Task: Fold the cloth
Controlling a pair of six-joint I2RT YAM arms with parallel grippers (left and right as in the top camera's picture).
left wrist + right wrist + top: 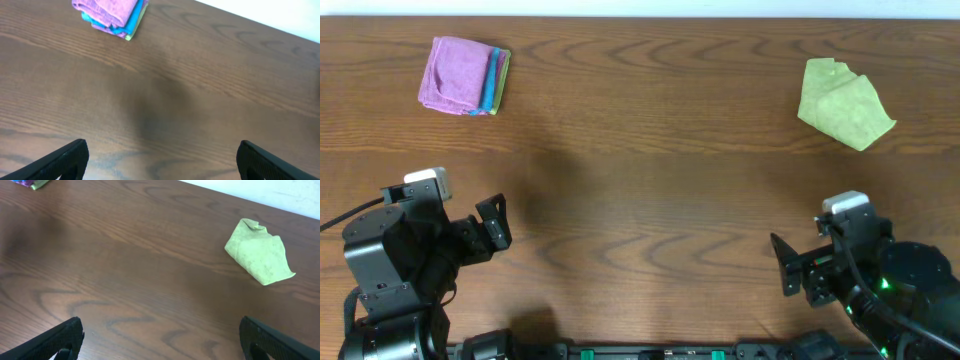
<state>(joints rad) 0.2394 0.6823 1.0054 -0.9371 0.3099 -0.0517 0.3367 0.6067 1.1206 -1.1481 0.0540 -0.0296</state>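
Note:
A crumpled yellow-green cloth lies at the far right of the wooden table; it also shows in the right wrist view. My right gripper is open and empty near the front right edge, well short of the cloth; its fingers frame bare wood in the right wrist view. My left gripper is open and empty at the front left; in the left wrist view only bare table lies between its fingers.
A stack of folded cloths, pink on top with blue and green beneath, sits at the far left; it also shows in the left wrist view. The table's far edge meets a white wall.

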